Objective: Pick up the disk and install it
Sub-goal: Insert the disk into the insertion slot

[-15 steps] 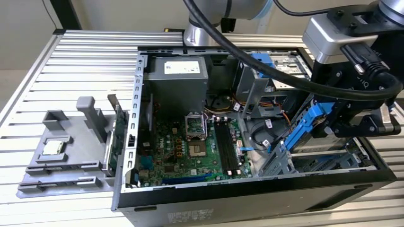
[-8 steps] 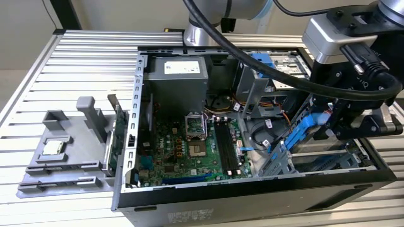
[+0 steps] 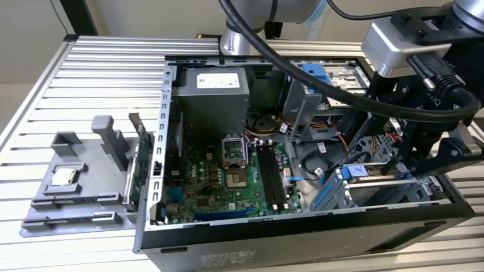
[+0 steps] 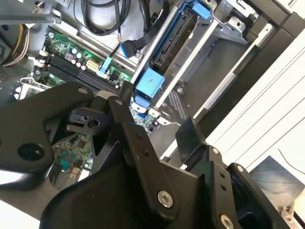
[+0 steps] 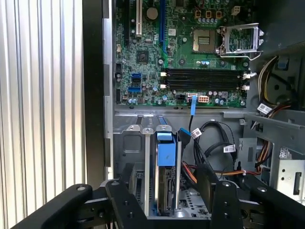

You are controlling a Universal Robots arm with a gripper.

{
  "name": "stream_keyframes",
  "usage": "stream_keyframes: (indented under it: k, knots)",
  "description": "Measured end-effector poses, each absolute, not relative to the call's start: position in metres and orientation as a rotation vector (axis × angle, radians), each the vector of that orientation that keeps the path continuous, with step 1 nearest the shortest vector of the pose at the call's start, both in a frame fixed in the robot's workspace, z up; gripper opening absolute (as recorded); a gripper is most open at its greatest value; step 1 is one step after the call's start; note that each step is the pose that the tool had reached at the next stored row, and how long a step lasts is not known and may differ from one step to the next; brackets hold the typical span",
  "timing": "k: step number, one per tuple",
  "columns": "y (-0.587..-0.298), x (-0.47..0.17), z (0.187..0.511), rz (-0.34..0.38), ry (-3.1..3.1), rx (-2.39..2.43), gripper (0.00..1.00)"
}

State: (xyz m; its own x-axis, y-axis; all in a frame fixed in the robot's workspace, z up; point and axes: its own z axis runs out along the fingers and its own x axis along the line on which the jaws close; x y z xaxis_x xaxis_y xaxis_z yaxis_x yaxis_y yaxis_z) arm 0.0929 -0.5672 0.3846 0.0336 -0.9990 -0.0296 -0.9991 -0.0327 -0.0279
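- Black gripper [image 5: 167,169] fingers [image 5: 128,191] sit closest in the first wrist view, spread apart on either side of the disk [image 5: 166,195], seemingly not touching it.
- Disk stands on edge in the drive cage [image 5: 133,143] inside the open computer case [image 3: 162,141], with its blue tab toward the motherboard [image 5: 181,47].

Exterior view: set high and well back, aimed down at the open computer case [image 3: 162,170] on the table [image 3: 90,73].
First wrist view: held close, aimed past the tool [image 5: 167,191] at the motherboard [image 5: 181,62].
Second wrist view: held close, tilted across the drive cage [image 4: 224,33].
Shared: motherboard and drive cage are covered by all three.
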Motion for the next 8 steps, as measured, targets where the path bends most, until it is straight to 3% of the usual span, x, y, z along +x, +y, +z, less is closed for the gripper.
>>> stream_keyframes:
  k: [8]
  knots:
    - [-0.5672, 0.0929, 0.3839, 0.003, 2.156, -2.229, 1.00]
